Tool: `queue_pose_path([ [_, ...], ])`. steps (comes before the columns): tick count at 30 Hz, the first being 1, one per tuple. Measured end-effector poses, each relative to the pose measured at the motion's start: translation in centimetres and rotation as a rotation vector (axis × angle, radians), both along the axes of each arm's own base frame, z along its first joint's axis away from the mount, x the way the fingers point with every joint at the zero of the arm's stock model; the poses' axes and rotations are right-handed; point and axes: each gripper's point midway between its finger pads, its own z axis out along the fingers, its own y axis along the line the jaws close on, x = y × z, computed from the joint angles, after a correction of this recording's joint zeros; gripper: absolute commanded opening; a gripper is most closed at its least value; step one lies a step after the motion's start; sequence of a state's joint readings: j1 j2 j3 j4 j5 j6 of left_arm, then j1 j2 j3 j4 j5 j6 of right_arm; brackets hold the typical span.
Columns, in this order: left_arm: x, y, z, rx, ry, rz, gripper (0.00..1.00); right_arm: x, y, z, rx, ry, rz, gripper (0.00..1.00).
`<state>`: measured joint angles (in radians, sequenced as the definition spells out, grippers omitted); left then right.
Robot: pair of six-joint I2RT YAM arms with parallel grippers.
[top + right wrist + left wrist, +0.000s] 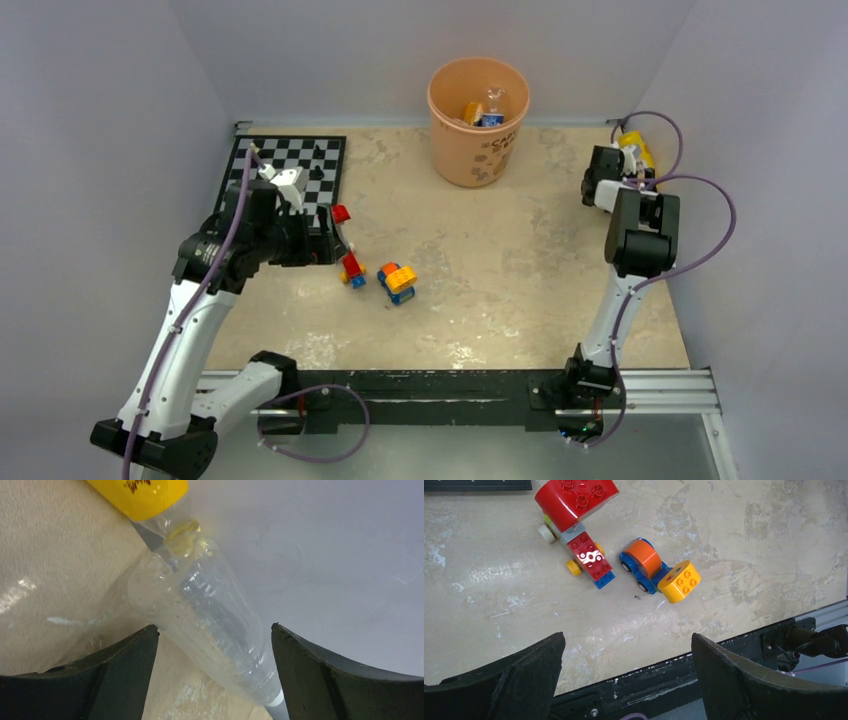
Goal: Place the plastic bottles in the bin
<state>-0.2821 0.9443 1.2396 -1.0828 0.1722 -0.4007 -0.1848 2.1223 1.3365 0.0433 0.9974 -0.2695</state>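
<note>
**Fig.** Far-right corner of the table, R arm over its target.

**R claw** (212,630): fingers (100,675) stand wide apart, straddling a clear plastic bottle (210,610) w/o clamping it. A thin gap shows at the right finger. Whether the left finger touches can't be told.

**Bottle vs. claw:** it lies flat on the table (520,260) and crosses the space btwn the fingers on a diagonal. The end w/ a white ring sits close by the right finger. The crumpled body runs away past the fingertips to a yellow label. It lies just beside the grey right wall (350,555). Seen from above, the R claw hangs over it at the table's far-right edge, w/ the yellow label peeking out beyond.

**Bin** (478,150): peach-orange, upright, far ctr of the table, well to the left of the R claw. Inside is a second bottle (490,112), clear w/ a blue label, w/ something orange beside it.

**L claw** (629,640): fingers apart, nothing btwn them, hovering over the left half of the table. Ahead of it are a red toy block car (584,555) and a blue toy block car (656,572) w/ orange and yellow pieces, near each other, not touching.

**Chessboard** (290,165): far left, flat on the table.
</note>
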Motion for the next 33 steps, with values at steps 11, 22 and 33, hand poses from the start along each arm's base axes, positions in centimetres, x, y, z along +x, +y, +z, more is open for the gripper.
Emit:
queue_pose_path([
  [11, 1.0, -0.5, -0.7, -0.001, 0.028, -0.007, 1.0, 3.0, -0.8, -1.4, 0.136, -0.018, 0.006, 0.92],
  [22, 1.2, -0.5, -0.7, -0.001, 0.026, -0.007, 1.0, 2.9, -0.8, -1.9, 0.249, -0.053, -0.007, 0.68],
  [33, 0.6, -0.1, 0.2, -0.004, -0.019, 0.002, 1.0, 1.8, 2.8, 9.5, 0.35, -0.333, 0.078, 0.55],
])
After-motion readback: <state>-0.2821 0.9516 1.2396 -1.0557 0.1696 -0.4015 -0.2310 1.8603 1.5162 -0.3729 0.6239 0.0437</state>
